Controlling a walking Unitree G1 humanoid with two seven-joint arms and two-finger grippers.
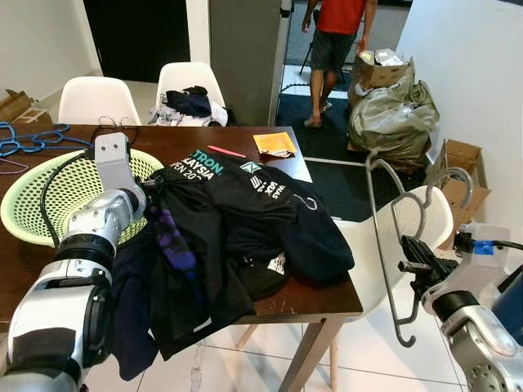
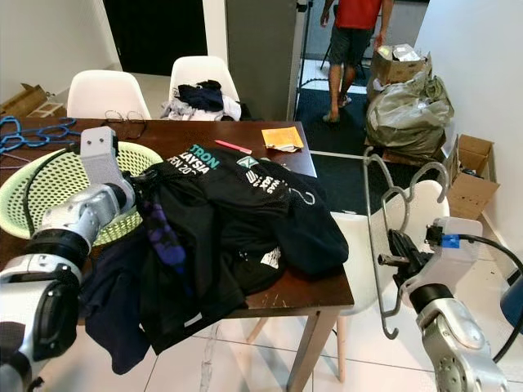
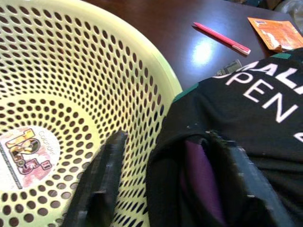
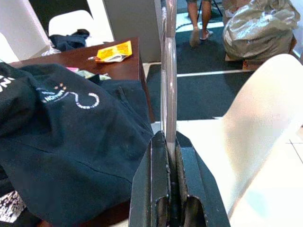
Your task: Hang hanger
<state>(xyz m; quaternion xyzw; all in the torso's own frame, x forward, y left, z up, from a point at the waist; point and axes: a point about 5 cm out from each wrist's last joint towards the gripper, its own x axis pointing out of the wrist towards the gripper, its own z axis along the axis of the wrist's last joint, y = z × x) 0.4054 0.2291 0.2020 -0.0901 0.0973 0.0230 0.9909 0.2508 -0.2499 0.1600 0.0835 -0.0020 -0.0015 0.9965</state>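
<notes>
Grey metal, a thin wire hanger (image 1: 391, 237) is held on its side in the right gripper (image 1: 418, 269), whose jaws are pinching its stem beside the white moulded chair (image 1: 384, 245). No rail is in sight, so I judge the hanging itself is not yet done. The left gripper (image 3: 165, 184) is hovering with jaws wide over the pale green perforated laundry basket (image 1: 49, 196) and the heap of black clothes (image 1: 237, 237) on the dark wooden counter (image 1: 245, 147). A person (image 1: 337, 49) is walking in the doorway beyond.
</notes>
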